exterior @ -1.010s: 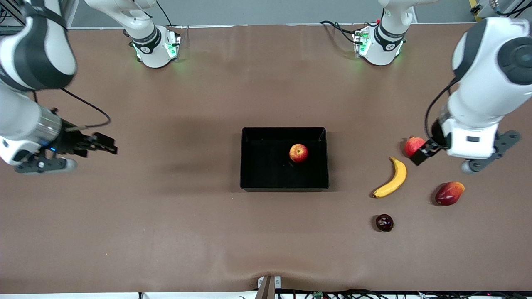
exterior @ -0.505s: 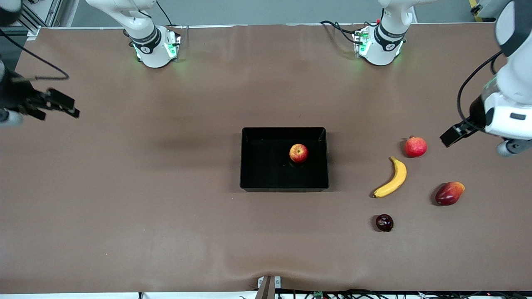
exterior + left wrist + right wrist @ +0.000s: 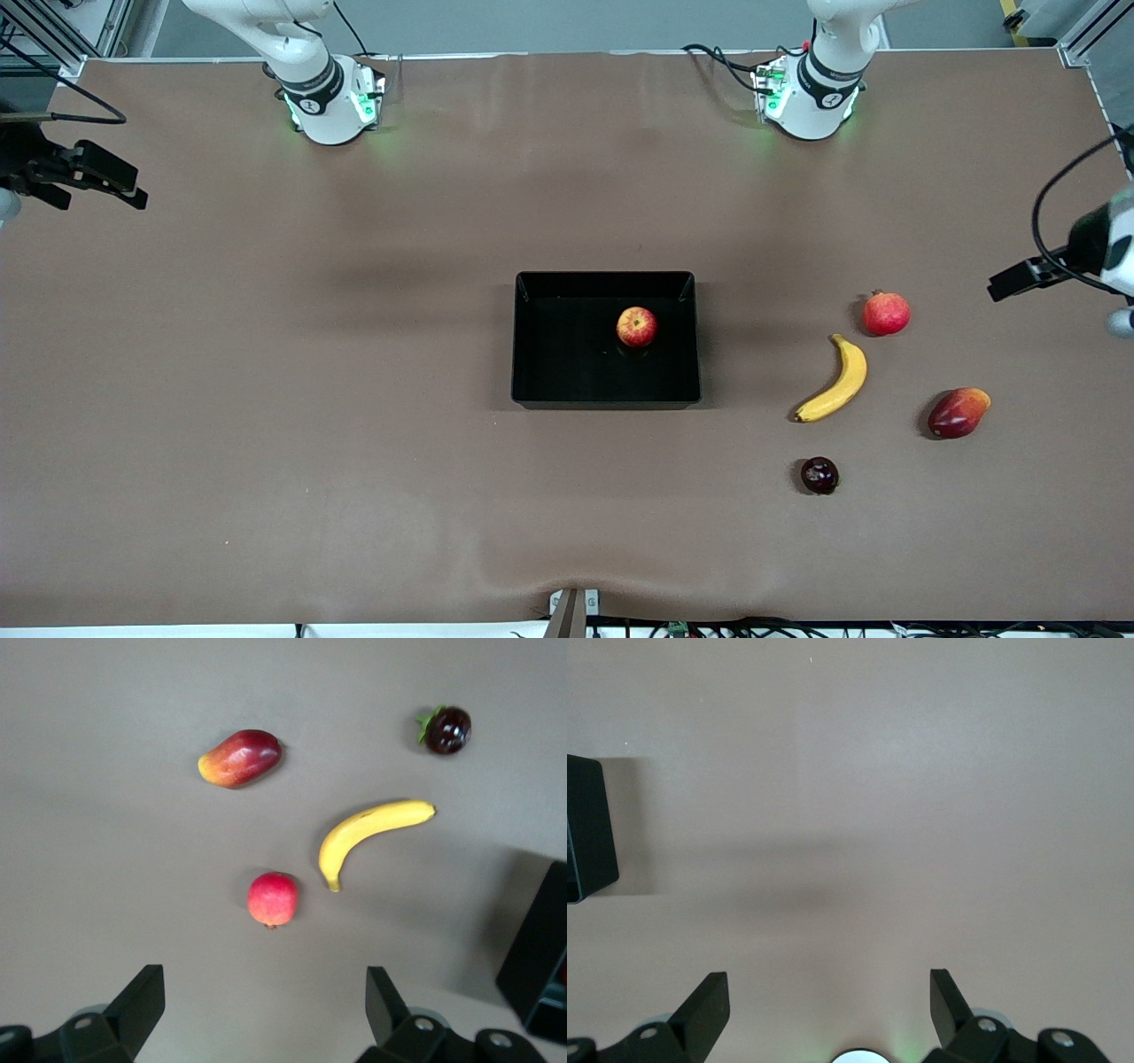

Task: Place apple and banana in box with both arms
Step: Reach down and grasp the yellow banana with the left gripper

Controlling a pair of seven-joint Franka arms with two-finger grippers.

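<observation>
Front view shows the main risk — the banana (image 3: pixel 834 381) lies at the right of the frame among three other fruits, so the left gripper (image 3: pixel 1019 280), which hangs spread and empty at the right edge over bare table (image 3: pixel 354 461), could take the wrong one. The round red fruit (image 3: pixel 886 313) sits just beside the banana's upper tip; a careless descent may push it or roll the banana away. The elongated red-orange fruit (image 3: pixel 958 412) and the dark fruit (image 3: pixel 819 475) lie lower. The banana is well apart from this gripper, lower and toward the frame's centre. The apple (image 3: pixel 636 326) already rests inside the box (image 3: pixel 532 390) at the centre. The right gripper (image 3: pixel 97 173) waits at the upper left edge, fingers spread, holding nothing.
</observation>
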